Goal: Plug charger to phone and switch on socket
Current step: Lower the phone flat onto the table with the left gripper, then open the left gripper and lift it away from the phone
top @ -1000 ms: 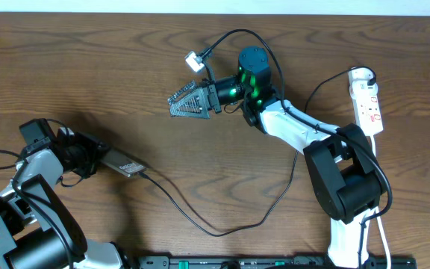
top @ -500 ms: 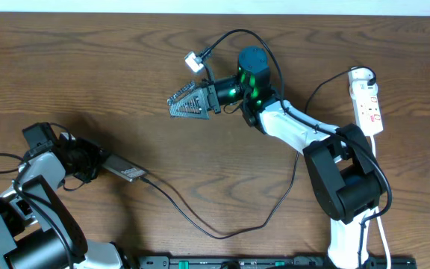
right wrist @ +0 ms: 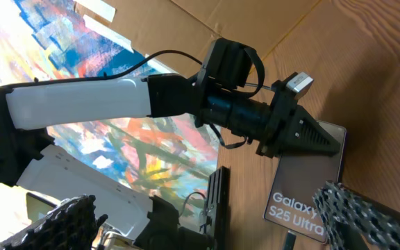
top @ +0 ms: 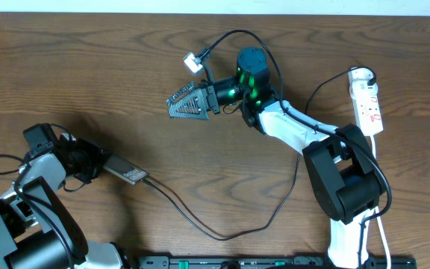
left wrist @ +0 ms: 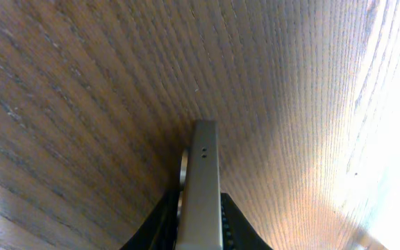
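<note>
**A:** So where are we at? We see the phone [top: 125,171] low on the left of the table [top: 88,67]. It's loose in the left gripper [top: 103,163], with the fingers [left wrist: 232,226] opening from both flat faces. The charger [top: 222,235] meets the phone's free end. It looks seated to us, but the tip is too small to be sure.

**B:** Agreed, so we reckon the switch on the socket [top: 369,101] is what's left. The socket lies at the far right edge, with its long axis running away from the robot, just beside the right arm's elbow. The right arm is way nearer, and the left one is well apart from it.

**A:** Catch is, our right gripper [top: 172,106] hangs mid-table pointing left, so the socket sits behind it. Its jaws are wide apart, holding nothing and touching nothing.

**B:** Yeah, we'd guess it has to swing round and come down on the red switches from above.
</note>
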